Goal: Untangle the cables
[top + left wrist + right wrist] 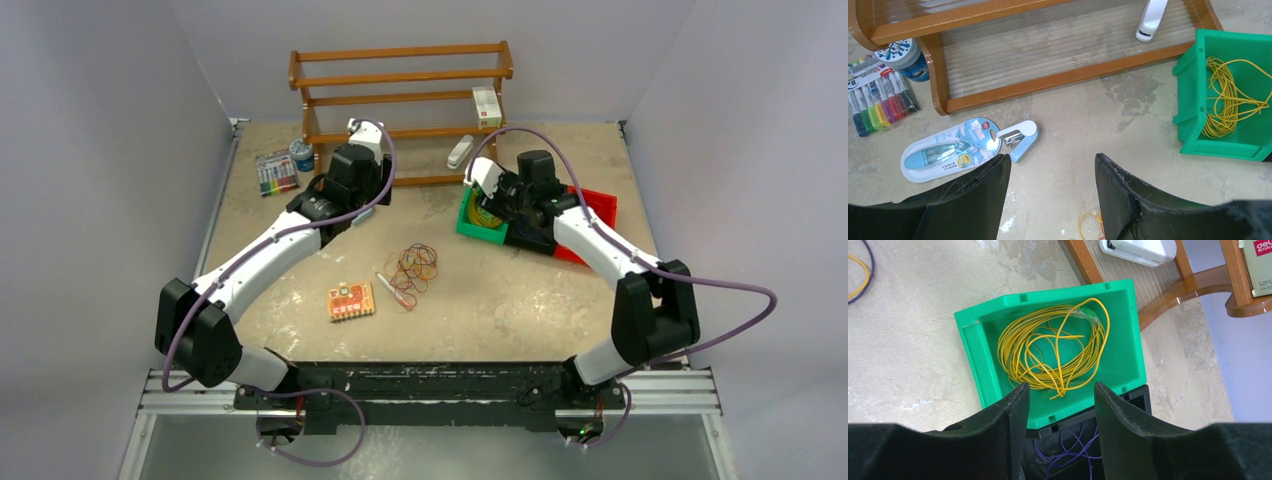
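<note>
From above, a loose tangle of cables (415,268) in orange-red, yellow and dark strands lies near the middle of the table (520,310), between the two arms. A pen (393,288) lies just left of it, and an orange card (351,301) lies a little further left and nearer. The left arm (270,255) reaches toward the wooden rack (400,75) at the far edge. The right arm (600,245) bends over a green bin (468,226) on the far right, with a red bin (600,205) to the right of it.

In the left wrist view, the left gripper (1053,160) has its jaws apart over bare table, with nothing between them. A blister pack (950,150) lies just beyond its left finger, and a set of markers (878,100) lies further left. At the right, the green bin holds a coiled yellow cable (1228,97). A yellow and orange strand of the tangle shows at the near edge, between the fingers.

In the right wrist view, the right gripper (1061,387) hangs over the rim of the green bin, its jaws apart and empty. The yellow cable lies coiled inside the bin, apart from the fingers. A black bin (1138,392) beside it holds a purple cable (1068,450).
</note>
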You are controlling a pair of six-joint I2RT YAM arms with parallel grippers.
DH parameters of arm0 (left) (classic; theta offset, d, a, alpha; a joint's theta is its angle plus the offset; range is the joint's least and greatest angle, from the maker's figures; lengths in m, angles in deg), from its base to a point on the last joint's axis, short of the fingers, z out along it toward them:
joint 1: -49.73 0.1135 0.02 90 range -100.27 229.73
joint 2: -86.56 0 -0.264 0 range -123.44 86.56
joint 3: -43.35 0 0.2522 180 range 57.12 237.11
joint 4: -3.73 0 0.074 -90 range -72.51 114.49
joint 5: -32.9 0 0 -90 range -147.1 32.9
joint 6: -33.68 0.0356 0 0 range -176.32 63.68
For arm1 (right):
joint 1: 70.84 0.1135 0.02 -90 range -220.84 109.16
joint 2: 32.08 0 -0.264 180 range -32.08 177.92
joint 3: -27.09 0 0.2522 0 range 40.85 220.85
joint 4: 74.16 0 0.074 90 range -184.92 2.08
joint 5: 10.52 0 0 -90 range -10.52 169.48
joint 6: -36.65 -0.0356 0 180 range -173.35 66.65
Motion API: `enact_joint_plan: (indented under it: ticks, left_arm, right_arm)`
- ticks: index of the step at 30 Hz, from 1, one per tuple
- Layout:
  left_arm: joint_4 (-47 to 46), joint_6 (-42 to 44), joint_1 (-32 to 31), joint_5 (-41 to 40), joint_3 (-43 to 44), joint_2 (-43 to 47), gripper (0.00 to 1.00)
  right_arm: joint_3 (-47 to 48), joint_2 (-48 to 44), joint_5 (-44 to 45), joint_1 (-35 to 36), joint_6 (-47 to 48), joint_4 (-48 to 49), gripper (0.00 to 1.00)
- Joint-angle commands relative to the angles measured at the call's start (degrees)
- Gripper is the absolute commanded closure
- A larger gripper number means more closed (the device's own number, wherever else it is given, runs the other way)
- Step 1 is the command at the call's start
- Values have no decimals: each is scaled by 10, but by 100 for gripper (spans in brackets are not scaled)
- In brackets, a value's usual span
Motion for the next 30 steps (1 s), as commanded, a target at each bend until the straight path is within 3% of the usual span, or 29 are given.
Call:
enact_joint_plan:
  ticks: [1, 7, 20, 26, 30]
  left_arm:
    - [-14, 1, 8, -3, -2, 9, 38]
    - [-19, 1, 10, -1, -11, 16, 38]
    - [-19, 1, 15, 3, -13, 16, 38]
    - [-19, 1, 20, 4, -12, 16, 38]
    - [-18, 2, 22, 3, -12, 17, 38]
  right_arm:
    - [39, 16, -28, 2, 40, -20, 48]
    - [86, 67, -32, 2, 40, -75, 47]
    - [121, 157, 19, 0, 21, -64, 45]
    - [119, 180, 45, -5, 20, -37, 53]
    - [137, 197, 36, -7, 11, -45, 69]
